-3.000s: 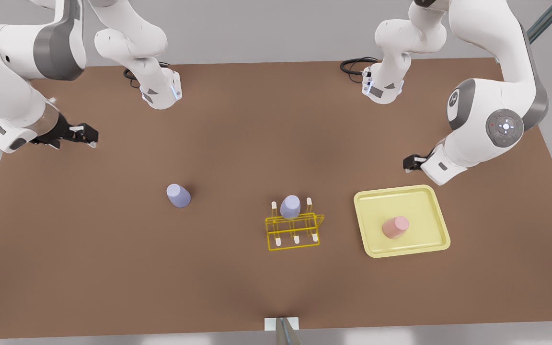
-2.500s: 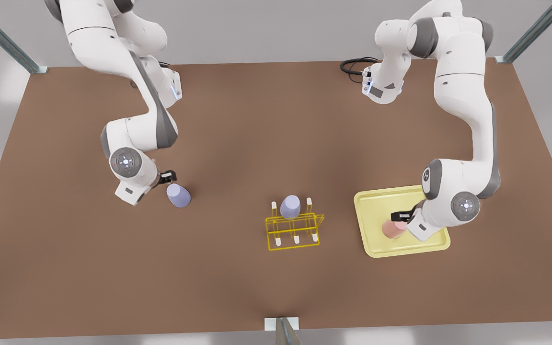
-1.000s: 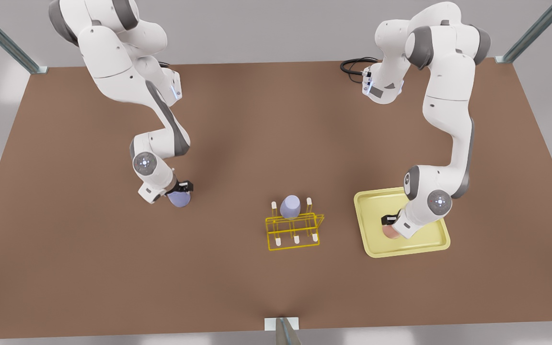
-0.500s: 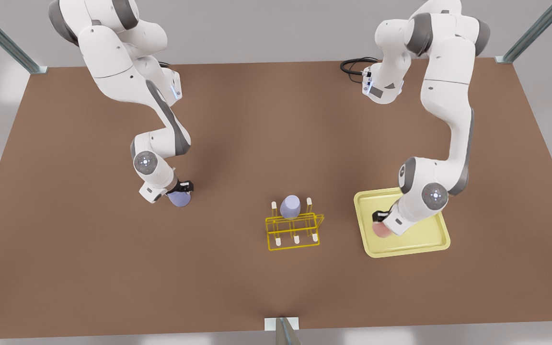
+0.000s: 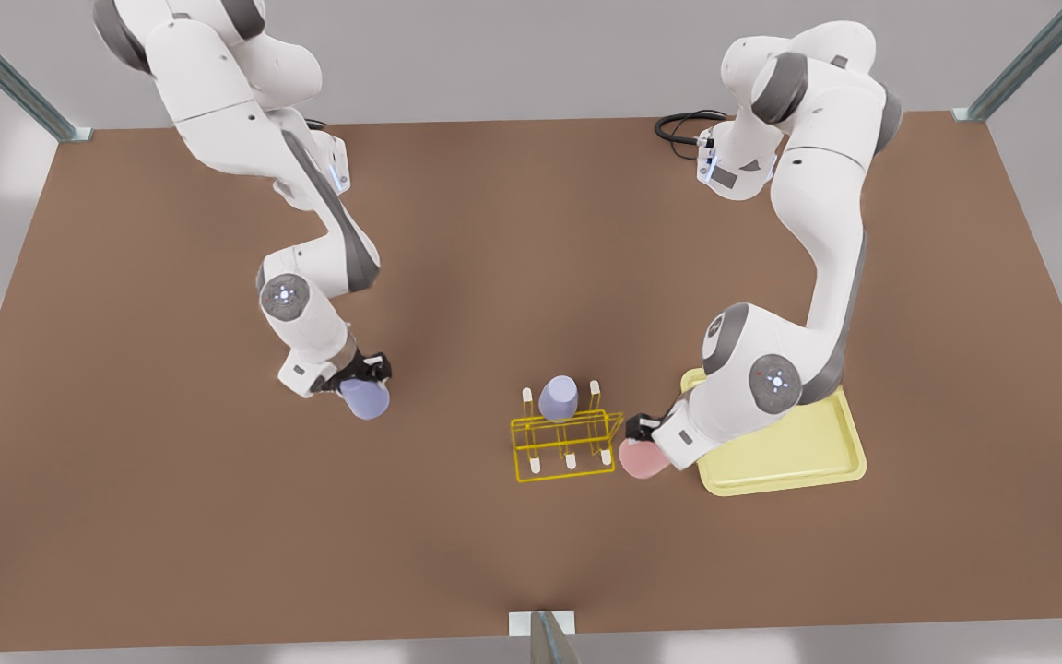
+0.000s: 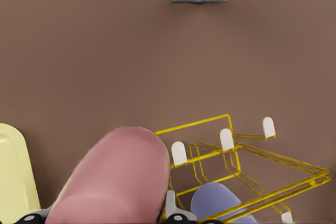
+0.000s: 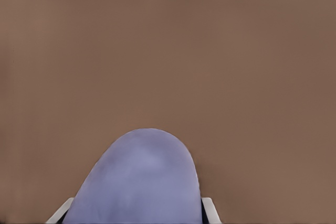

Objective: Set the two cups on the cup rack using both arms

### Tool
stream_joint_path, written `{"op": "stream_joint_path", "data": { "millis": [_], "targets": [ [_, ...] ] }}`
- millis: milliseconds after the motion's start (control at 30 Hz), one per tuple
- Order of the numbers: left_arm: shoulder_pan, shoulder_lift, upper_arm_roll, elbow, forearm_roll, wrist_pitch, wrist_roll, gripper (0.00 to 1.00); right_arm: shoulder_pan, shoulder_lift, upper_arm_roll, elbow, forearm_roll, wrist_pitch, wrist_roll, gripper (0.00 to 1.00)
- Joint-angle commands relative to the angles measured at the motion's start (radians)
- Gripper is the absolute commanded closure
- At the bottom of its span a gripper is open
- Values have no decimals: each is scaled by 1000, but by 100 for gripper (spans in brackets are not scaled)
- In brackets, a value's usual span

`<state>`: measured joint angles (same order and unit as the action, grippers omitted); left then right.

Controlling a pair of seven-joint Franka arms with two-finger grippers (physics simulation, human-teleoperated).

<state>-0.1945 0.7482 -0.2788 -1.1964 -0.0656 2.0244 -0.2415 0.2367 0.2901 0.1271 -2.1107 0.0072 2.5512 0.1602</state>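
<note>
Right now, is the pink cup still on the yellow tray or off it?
Off it. The pink cup hangs in the left gripper beside the cup rack, clear of the yellow tray.

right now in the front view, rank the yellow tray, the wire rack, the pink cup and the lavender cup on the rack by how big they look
1. yellow tray, though an arm covers part of it
2. cup rack
3. pink cup and the racked lavender cup: they look about alike, so no ranking between them.
</note>
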Motion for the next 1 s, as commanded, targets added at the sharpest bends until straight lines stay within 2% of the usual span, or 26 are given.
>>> {"op": "stream_joint_path", "data": {
  "millis": [0, 167, 233, 367, 400, 433, 500, 567, 600, 633, 667, 833, 967],
  "targets": [
    [-8, 19, -17, 4, -6, 54, -114, 18, 0, 1, 35, 44, -1, -31, -13, 17],
    [-37, 48, -22, 4, -6, 100, -128, 18, 3, 41, 115, 235, 188, -92, -14, 17],
    [-51, 51, -22, 4, -5, 103, -142, 0, 9, 84, 121, 359, 249, -153, -14, 17],
    [-57, 43, -20, 4, -3, 94, -139, 0, 13, 235, 151, 572, 283, -178, -14, 16],
    [-56, 20, -19, 4, 4, 40, -183, 0, 13, 251, 157, 598, 283, -183, -14, 16],
    [-51, -27, -13, 6, 32, -108, -209, 0, 10, 279, 164, 635, 283, -183, -14, 16],
    [0, -72, -13, 190, 122, -524, -211, 0, 10, 326, 180, 705, 303, -183, -14, 16],
    [93, -168, -25, 245, 129, -671, -202, 0, 10, 382, 194, 775, 310, -183, -14, 16],
    [76, -265, 16, 126, 168, -655, 6, 0, 10, 402, 195, 796, 310, -183, -14, 16],
    [66, -476, 67, -205, 185, -460, 131, 0, 10, 431, 209, 828, 310, -183, -14, 16],
    [50, -501, 70, -265, 184, -443, 108, 0, 12, 448, 210, 841, 312, -175, -14, 16],
    [76, -494, 70, -241, 149, -632, 102, 0, 13, 504, 229, 903, 313, -169, -14, 17],
    [133, -487, 70, -239, 84, -632, 111, 0, 32, 552, 238, 946, 313, -155, -14, 17]
  ]
}}
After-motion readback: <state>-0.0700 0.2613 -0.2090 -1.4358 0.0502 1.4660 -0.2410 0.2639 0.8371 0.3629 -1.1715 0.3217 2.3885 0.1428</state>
